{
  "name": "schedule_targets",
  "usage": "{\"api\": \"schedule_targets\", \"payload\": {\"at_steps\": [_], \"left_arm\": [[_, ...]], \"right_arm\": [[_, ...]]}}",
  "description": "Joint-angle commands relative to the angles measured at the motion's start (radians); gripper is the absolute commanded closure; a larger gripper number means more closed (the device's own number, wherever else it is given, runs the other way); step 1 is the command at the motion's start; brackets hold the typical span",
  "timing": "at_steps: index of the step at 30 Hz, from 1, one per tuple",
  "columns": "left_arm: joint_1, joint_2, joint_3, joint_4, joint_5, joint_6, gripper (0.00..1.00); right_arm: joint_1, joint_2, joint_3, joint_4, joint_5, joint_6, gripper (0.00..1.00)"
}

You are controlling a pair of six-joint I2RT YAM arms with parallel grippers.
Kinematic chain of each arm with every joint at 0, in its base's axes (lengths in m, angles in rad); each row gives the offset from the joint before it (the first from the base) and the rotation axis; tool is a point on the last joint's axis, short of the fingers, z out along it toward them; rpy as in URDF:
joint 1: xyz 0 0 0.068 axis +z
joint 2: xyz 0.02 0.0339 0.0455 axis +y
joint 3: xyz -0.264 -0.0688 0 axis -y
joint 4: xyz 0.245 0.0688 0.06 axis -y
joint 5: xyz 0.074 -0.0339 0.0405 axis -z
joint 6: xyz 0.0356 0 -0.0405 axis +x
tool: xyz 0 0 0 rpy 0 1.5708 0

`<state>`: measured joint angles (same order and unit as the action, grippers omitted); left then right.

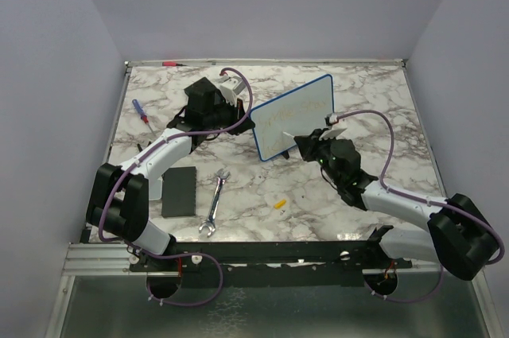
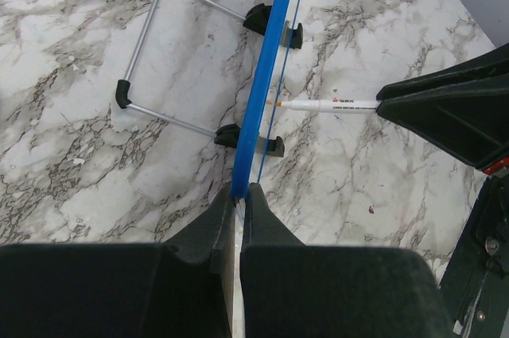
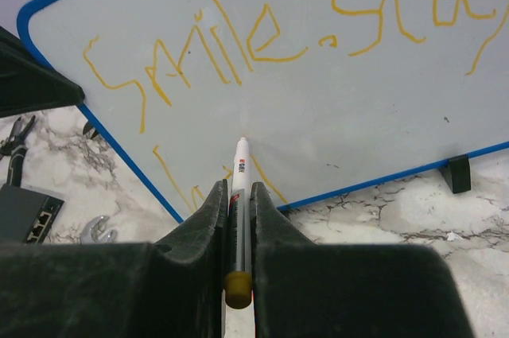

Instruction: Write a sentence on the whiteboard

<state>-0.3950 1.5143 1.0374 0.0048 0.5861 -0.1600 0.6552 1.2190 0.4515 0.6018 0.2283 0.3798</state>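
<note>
Whiteboard (image 1: 293,118) stands on the desk (image 1: 374,99), your left jaws clamped on its blue edge. Your right jaws pinch a marker (image 3: 239,171), tip at its face.

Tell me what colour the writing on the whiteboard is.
The writing is yellow-orange on the whiteboard's white face. It shows best in the right wrist view.

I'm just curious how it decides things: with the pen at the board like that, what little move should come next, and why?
Probably ease the marker tip slightly lower and draw the next stroke of the second line. On the whiteboard the top line reads "Smile. Stay", only a few yellow strokes lie beneath it, and the left jaws pinch the board's edge.
</note>
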Motion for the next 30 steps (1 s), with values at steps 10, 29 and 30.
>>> {"api": "schedule_targets", "payload": {"at_steps": [10, 29, 30], "left_arm": [[-0.015, -0.017, 0.001, -0.055, -0.001, 0.006, 1.00], [-0.015, -0.015, 0.001, -0.055, 0.001, 0.005, 1.00], [-0.015, -0.016, 0.001, -0.055, 0.000, 0.005, 1.00]], "right_arm": [[0.000, -0.009, 0.004, 0.009, 0.130, 0.013, 0.99], [0.001, 0.080, -0.019, 0.038, 0.058, 0.037, 0.99], [0.000, 0.084, -0.019, 0.040, 0.053, 0.039, 0.99]]}}
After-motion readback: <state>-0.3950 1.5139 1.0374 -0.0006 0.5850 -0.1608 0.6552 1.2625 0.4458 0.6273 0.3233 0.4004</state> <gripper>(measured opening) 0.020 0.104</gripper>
